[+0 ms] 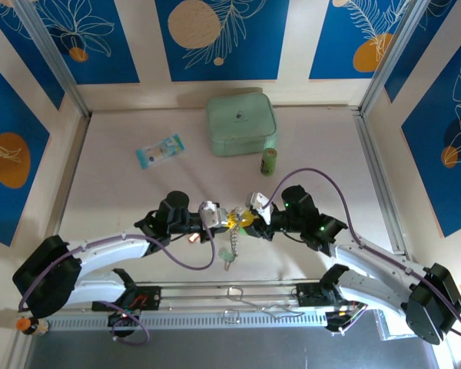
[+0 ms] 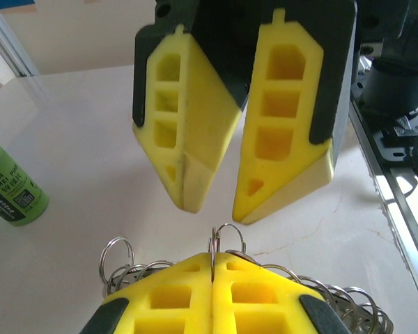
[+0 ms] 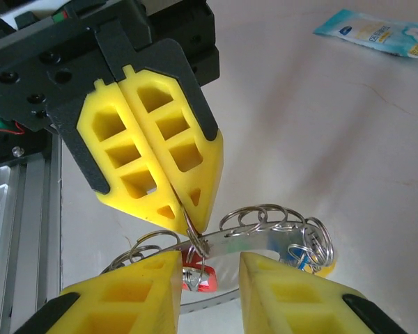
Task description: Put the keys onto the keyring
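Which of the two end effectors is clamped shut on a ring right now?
The left end effector: its yellow fingers are pressed together, pinching a small metal ring, while the right end effector stands open with a clear gap.

Green bottle (image 2: 10, 182), far side, right of centre: black label print starts "XIN", rest too blurred. Blue packet (image 3: 376, 31), far left: dark logo, unreadable. Mint-green case (image 1: 241, 123), far centre: tiny lid emblem, illegible.

**A:** Far side of the pale surface (image 1: 115, 200), there's a mint-green square case (image 1: 241, 124), sitting flat.

**B:** And a green bottle (image 1: 270, 161) just beside its near right corner! A blue-and-white packet (image 1: 160, 151) lies flat off to the case's left, apart from it.
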Robot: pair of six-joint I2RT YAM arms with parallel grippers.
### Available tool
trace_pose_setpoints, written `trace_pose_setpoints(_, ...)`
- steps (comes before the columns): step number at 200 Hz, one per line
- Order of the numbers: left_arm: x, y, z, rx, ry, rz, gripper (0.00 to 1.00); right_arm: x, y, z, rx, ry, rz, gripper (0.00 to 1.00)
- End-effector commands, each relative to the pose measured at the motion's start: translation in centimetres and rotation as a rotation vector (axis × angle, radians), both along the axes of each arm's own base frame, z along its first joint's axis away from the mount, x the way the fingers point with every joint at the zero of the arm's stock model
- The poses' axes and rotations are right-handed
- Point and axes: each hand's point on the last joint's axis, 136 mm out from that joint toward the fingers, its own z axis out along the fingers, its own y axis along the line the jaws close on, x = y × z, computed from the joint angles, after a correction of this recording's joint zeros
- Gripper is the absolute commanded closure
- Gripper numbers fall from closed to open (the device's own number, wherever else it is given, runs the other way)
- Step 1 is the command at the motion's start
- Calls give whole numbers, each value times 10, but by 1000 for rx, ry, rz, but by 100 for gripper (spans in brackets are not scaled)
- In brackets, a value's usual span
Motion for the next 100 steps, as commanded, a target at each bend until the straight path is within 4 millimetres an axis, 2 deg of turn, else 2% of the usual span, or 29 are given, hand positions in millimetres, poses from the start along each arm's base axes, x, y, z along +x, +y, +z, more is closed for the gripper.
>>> trace_pose_setpoints(1,-3,-4,14,-57,-14,-20,100,-1,3,2,23,16,12,73)
trace_pose_setpoints(65,-2,-2,13,-41,-34,-13,100,-2,0,-2,20,24,4,81)
trace_pose_setpoints(100,-2,-3,12,-43,-33,-15,100,-4,2,-3,22,36,21,81)
